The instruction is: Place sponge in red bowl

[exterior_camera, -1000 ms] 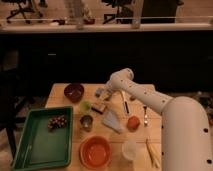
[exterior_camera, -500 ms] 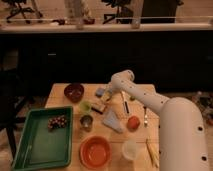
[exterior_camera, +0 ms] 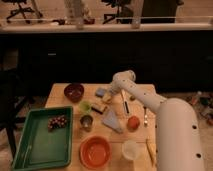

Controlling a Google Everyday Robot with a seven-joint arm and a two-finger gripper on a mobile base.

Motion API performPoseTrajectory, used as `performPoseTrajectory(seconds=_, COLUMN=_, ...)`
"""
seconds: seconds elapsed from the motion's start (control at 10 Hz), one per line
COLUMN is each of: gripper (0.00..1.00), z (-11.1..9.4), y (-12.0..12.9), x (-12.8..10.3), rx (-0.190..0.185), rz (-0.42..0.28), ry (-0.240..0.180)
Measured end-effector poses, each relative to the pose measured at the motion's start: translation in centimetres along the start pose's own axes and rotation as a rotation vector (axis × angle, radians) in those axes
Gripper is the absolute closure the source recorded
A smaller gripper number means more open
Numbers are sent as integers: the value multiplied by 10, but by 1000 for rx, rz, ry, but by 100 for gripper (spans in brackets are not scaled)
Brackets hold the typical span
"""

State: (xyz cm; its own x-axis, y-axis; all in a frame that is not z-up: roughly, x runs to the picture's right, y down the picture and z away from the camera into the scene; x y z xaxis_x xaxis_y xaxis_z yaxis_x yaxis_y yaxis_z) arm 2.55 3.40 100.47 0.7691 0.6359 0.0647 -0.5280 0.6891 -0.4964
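The sponge, a small blue-grey block, lies on the wooden table near its far edge, right of a dark maroon bowl. My gripper reaches down and left from the white arm and sits right beside the sponge, at its right side. I cannot see whether it touches the sponge. The red bowl, wide and orange-red, stands empty at the table's near edge, well in front of the gripper.
A green tray with grapes is at the left. Between sponge and red bowl stand a green cup, a metal can and a pale blue triangular piece. An orange ball, a fork and a white cup are at the right.
The arm's wrist has shifted slightly lower and to the right. The gripper stays by the sponge, which has not moved.
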Motion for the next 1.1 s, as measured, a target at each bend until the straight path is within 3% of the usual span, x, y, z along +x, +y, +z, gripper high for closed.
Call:
performPoseTrajectory(seconds=0.3, gripper=62, z=4, y=3, x=-1, rx=-17, rz=-16, ry=-7)
performPoseTrajectory(seconds=0.6, gripper=92, z=-32, y=4, x=-6, rx=44, rz=-6, ry=-63)
performPoseTrajectory(seconds=0.8, gripper=100, z=-68, y=7, x=-6, rx=106, rz=-3, ry=-99)
performPoseTrajectory(seconds=1.1, gripper=100, z=-116, y=17, x=-6, rx=182, rz=-13, ry=-142)
